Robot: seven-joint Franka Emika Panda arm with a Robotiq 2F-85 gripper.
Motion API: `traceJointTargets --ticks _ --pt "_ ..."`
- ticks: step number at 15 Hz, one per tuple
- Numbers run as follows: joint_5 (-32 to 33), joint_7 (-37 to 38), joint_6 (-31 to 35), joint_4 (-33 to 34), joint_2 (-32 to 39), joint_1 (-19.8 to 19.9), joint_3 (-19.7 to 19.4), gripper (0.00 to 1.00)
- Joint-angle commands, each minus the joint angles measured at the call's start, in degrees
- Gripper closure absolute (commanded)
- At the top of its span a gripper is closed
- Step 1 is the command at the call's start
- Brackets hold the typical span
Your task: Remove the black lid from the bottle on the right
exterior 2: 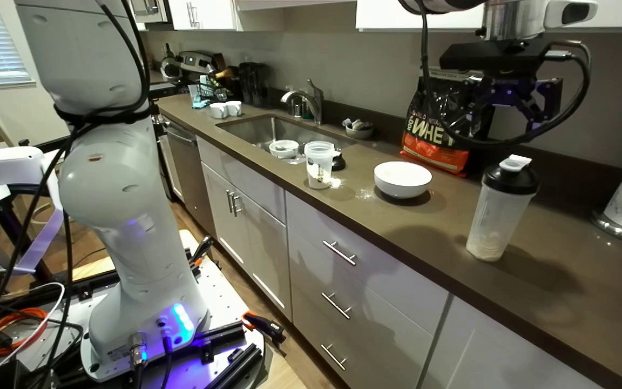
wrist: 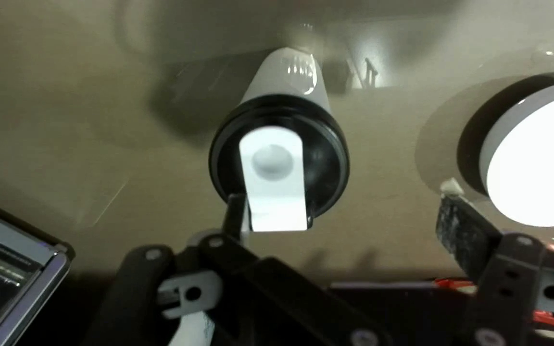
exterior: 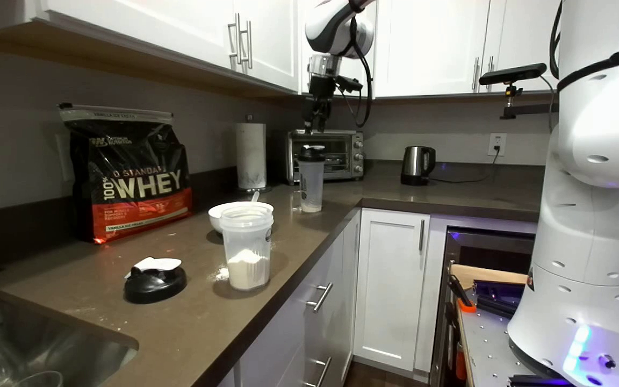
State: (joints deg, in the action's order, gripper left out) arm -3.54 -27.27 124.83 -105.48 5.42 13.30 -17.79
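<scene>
Spread wide, the pincer [exterior: 315, 128] hangs above the bottle [exterior 2: 497, 224], the black lid [exterior 2: 511, 181] on it, right of the white bowl [exterior 2: 401, 186] in an exterior view. In the wrist view the lid lies nearer the left finger [wrist: 235, 214]: centring first, descending straight, closing around the lid and twisting slowly should keep the bottle upright.

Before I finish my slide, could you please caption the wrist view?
Open tool above a slim shaker bottle with its black lid on, a white bowl at picture right.

Wrist view close over bottle [wrist: 277, 79], looking down, exterior views farther, facing opposite ways along shared counter [exterior: 196, 250]
</scene>
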Motion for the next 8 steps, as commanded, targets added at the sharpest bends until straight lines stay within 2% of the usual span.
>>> traceJointTargets --ticks 1,4,8 --pt "1.4 -1.9 9.4 0.0 2.2 1.9 1.3 0.0" --pt "2.9 -0.5 14.2 1.3 4.7 3.0 1.1 0.0" --pt "6.0 0.1 10.9 3.8 7.3 4.4 1.1 0.0"
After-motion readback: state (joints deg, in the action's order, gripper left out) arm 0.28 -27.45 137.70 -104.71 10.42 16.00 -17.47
